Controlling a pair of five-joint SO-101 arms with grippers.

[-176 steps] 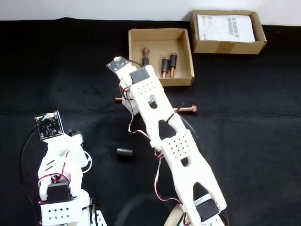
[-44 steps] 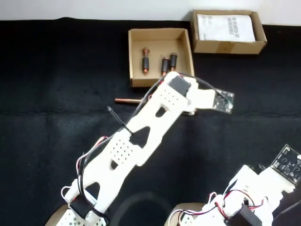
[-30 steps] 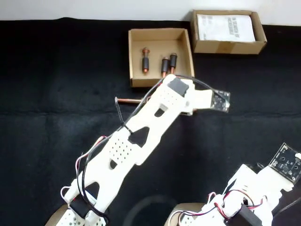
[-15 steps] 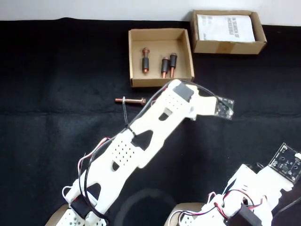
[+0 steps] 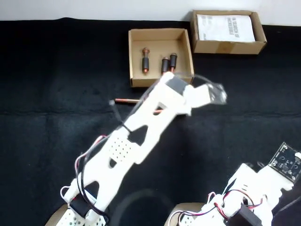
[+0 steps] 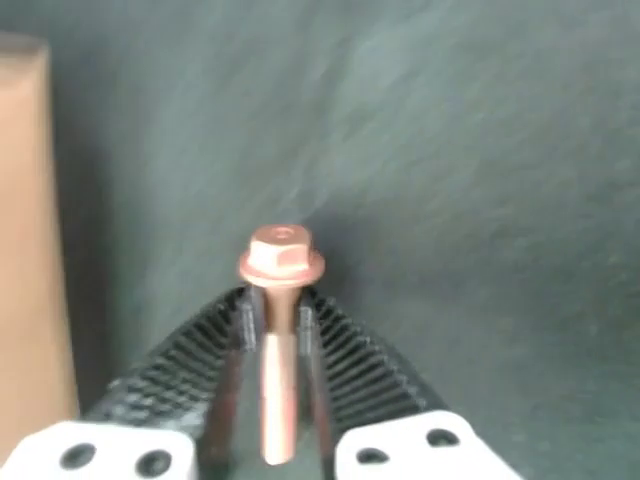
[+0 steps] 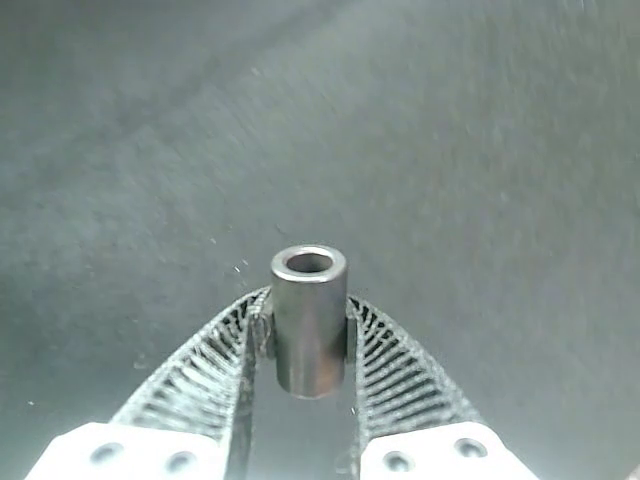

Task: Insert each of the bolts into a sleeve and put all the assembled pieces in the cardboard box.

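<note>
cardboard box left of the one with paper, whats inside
Three sleeved bolts lie in the cardboard box; the left arm covers its near right corner, hiding anything there.

**Left arm extended to the cardboard box, right arm folded**
The cardboard box (image 5: 141, 82) holds three assembled pieces (image 5: 146, 60), which lie side by side. The left arm (image 5: 141, 127) slants up to the box, and its wrist is just in front of the front wall. A loose bolt (image 5: 126, 100) lies on the black table (image 5: 56, 70) just in front of the box, with one end hidden under that arm. The right arm (image 5: 256, 188) is folded well apart from the box. A second box (image 5: 228, 46) holding a printed sheet (image 5: 225, 27) stands just beside its far corner.
</note>
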